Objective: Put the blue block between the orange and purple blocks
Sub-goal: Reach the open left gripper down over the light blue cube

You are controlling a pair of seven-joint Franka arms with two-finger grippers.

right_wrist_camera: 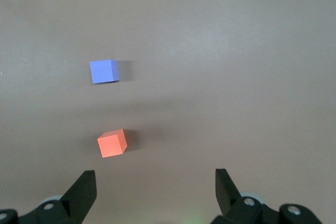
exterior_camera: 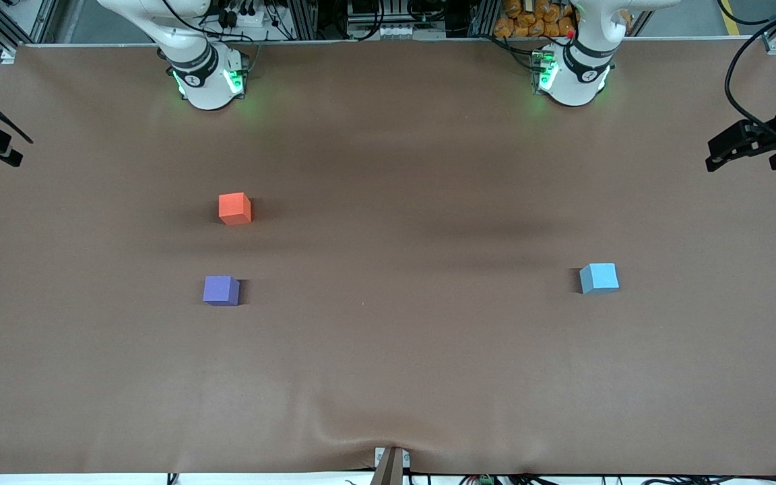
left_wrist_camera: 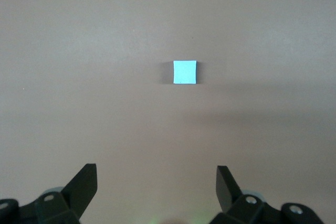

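Left gripper (left_wrist_camera: pixel 156 182) hangs wide open and empty; lower it squarely over the blue block (exterior_camera: pixel 599 277), closing on flat faces.

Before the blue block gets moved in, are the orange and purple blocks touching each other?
Apart. The front view shows bare table between the orange block and the purple block; the right wrist view shows the same gap.

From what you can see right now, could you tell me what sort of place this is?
Most likely a robotics lab: two arm bases bolted at the edge of a brown-covered table, aluminium framing and cabling along it, and only three test cubes laid out: orange block, purple block, blue block.
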